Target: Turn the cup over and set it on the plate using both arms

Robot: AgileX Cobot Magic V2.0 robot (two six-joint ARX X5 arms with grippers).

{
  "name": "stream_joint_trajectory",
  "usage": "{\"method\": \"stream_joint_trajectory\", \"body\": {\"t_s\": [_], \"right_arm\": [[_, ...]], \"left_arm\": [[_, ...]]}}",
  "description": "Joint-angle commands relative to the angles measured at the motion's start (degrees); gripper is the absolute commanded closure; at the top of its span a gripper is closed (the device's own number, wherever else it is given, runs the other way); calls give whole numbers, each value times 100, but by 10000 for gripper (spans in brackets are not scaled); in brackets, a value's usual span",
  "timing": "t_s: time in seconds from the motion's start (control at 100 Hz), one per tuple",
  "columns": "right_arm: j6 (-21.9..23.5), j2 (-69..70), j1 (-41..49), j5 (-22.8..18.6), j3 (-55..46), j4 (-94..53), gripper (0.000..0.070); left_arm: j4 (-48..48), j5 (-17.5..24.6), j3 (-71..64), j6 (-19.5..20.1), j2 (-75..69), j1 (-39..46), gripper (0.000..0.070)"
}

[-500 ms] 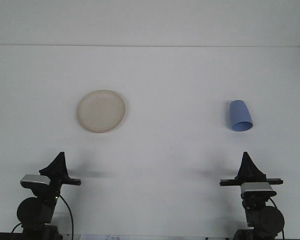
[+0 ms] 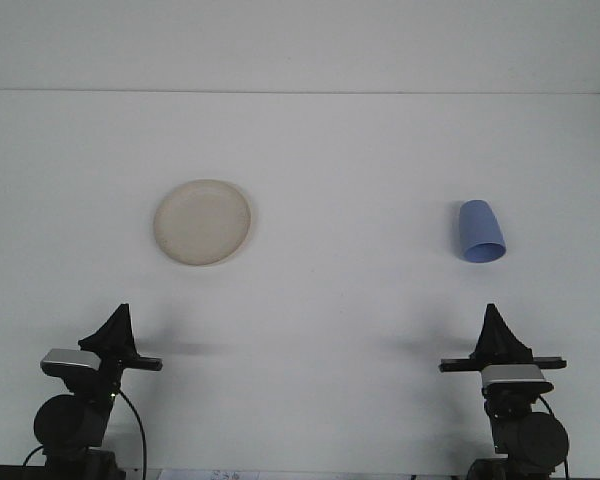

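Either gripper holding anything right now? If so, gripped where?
Nothing is held. The left gripper and right gripper sit near the table's front edge, far from the blue cup lying on its side and the plate.

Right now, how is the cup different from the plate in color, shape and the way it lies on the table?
The cup is blue; the plate is cream. The cup is tall and tapered, while the plate is round, flat and wider. The cup lies on its side with its opening toward the camera; the plate rests flat, facing up. The cup is on the right, the plate on the left. Both sit on the white table, untouched by either arm.
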Motion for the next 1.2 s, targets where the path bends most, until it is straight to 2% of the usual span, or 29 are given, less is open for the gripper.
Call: {"method": "stream_joint_trajectory", "body": {"t_s": [0.0, 0.42, 0.59, 0.82, 0.95, 1.07, 1.14, 1.19], "right_arm": [[37, 0, 7, 4, -11, 57, 700], [55, 0, 7, -9, 149, 393, 700], [87, 387, 7, 31, 1311, -1311, 700], [50, 2098, 7, 356, 3355, -2944, 700], [-140, 2796, 7, 619, 4022, -3132, 700], [-116, 3257, 4, 918, 4221, -3060, 700], [-57, 3510, -7, 927, 4216, -3128, 671], [48, 3727, -11, 922, 4192, -3145, 574]], "left_arm": [[72, 9, -105, -13, -11, -4, 687], [87, 9, -105, -15, -11, -4, 687], [87, 9, -105, -15, -11, -4, 687], [90, 9, -105, -15, -11, -4, 687], [90, 9, -105, -15, -11, -4, 687], [92, 9, -105, -17, -11, -4, 686], [94, 9, -105, -17, -11, -4, 687], [94, 9, -105, -15, -11, -4, 687]]}}
